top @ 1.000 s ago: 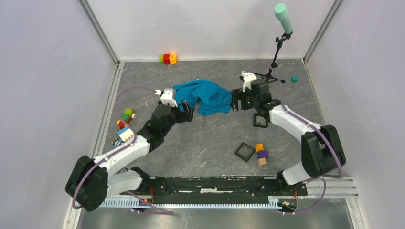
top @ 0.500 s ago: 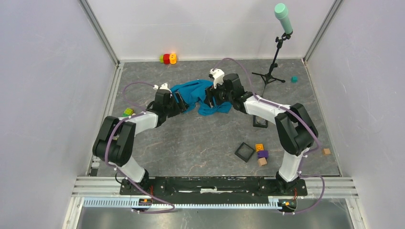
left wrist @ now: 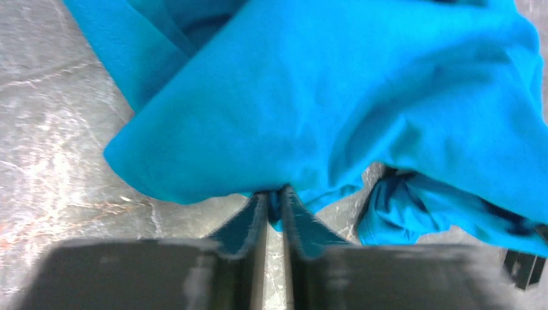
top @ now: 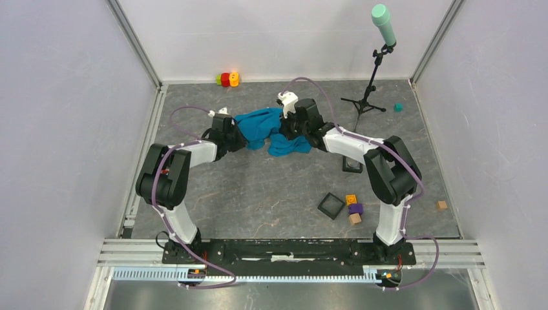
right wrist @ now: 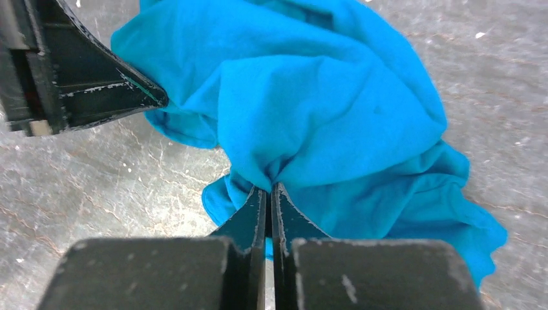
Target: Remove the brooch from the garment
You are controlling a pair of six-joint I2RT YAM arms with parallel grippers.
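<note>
The garment (top: 258, 123) is a crumpled bright blue cloth lying on the grey floor at the back middle. At its left edge, my left gripper (top: 240, 137) is shut on a fold; the left wrist view shows the fingertips (left wrist: 274, 194) pinching the garment (left wrist: 323, 97). From the right side, my right gripper (top: 284, 131) also grips the cloth. In the right wrist view its jaws (right wrist: 268, 188) are shut on a bunched fold of the garment (right wrist: 310, 97), with the left gripper's finger (right wrist: 97, 90) at upper left. The brooch is hidden.
Coloured blocks (top: 227, 79) sit by the back wall. A microphone tripod (top: 367, 98) and a teal block (top: 398, 107) stand at back right. Two black square trays (top: 331, 205) (top: 352, 165), small blocks (top: 353, 208) and a tan block (top: 441, 205) lie on the right.
Both arms swung in to the cloth from either side. Both grippers went from open to shut on folds of the garment, which is now bunched more tightly.
</note>
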